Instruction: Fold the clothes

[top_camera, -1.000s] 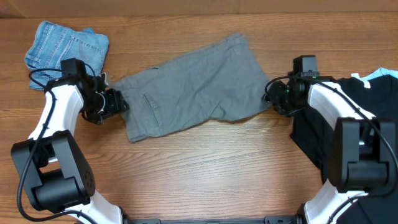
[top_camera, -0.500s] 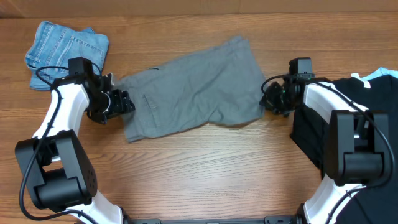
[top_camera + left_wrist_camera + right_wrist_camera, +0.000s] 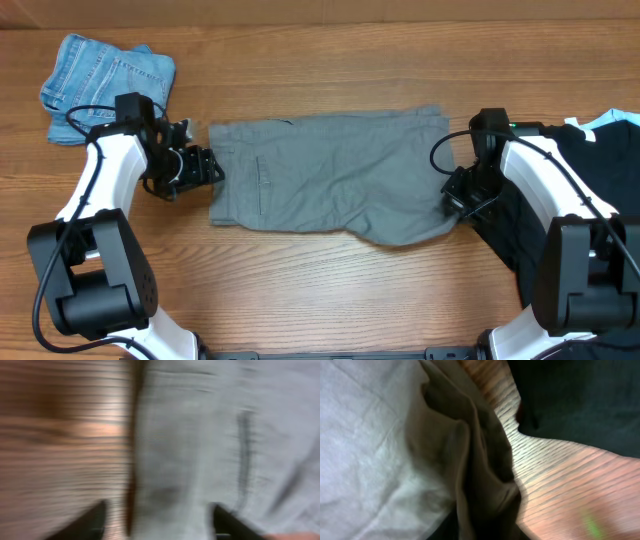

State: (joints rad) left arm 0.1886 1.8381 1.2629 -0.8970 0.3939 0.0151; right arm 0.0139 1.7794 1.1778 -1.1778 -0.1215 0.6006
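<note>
While shorts [image 3: 330,175] lie flat, table [image 3: 320,290] bare at six o'clock, left gripper [image 3: 210,168] gapes astride their nine-o'clock edge; right gripper [image 3: 453,198] probably clamps hem, bunched in its wrist view.

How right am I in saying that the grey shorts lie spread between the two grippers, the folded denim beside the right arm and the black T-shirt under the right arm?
One slip: the overhead view shows the folded denim beside the left arm. The grey shorts do lie spread between the left gripper and right gripper, the black T-shirt under the right arm.
</note>
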